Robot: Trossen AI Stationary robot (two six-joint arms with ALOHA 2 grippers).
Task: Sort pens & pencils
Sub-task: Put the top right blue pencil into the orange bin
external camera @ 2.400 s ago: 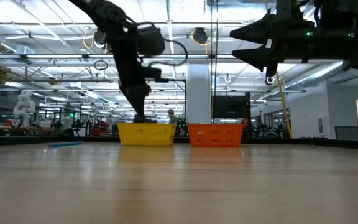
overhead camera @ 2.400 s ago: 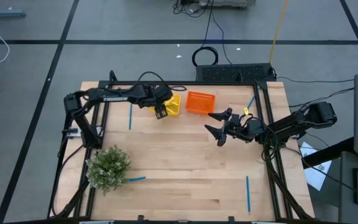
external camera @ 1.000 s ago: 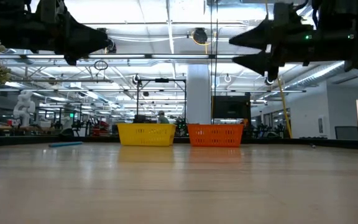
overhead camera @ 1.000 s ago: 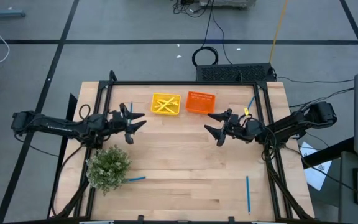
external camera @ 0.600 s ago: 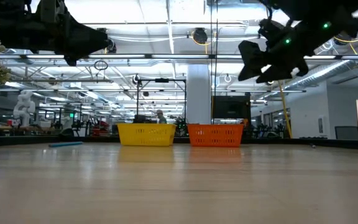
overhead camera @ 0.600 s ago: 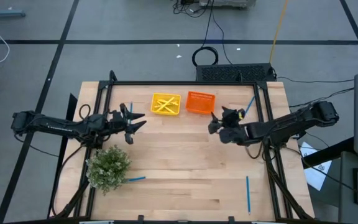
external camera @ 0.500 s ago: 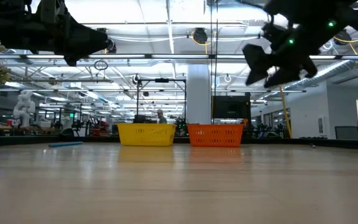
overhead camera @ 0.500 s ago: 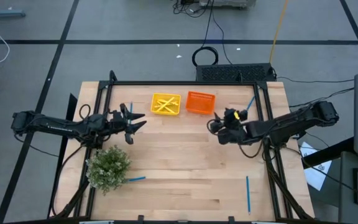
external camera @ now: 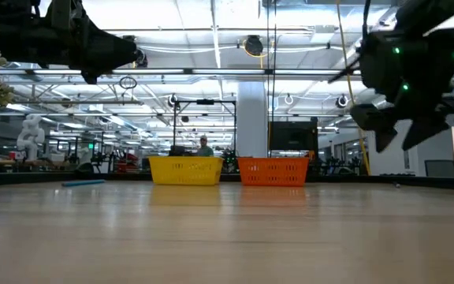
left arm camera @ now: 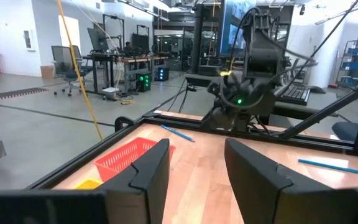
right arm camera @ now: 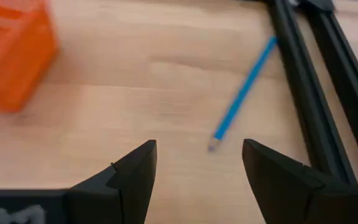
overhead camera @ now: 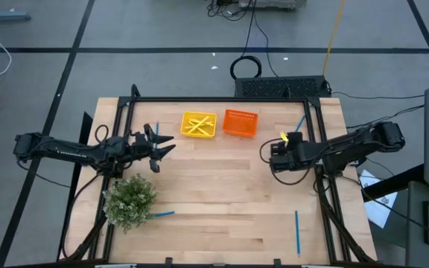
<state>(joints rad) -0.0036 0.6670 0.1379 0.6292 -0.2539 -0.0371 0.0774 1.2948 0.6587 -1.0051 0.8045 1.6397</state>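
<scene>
Now swung off the bench (overhead camera: 222,186) middle toward a blue pencil (right arm camera: 241,94) by the far right rail: right claw (right arm camera: 197,165), spread and empty. Probably next for the orange tray (overhead camera: 240,123). Left claw (left arm camera: 194,171) parked spread above the plant (overhead camera: 130,199).

Bright overhead lighting; right wrist view blurred

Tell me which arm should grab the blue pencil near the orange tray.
Right. The right pincer is open and points down at the blue pencil lying beside the table frame, near the orange tray. The left pincer hovers far off on the table's other side, near the plant.
</scene>
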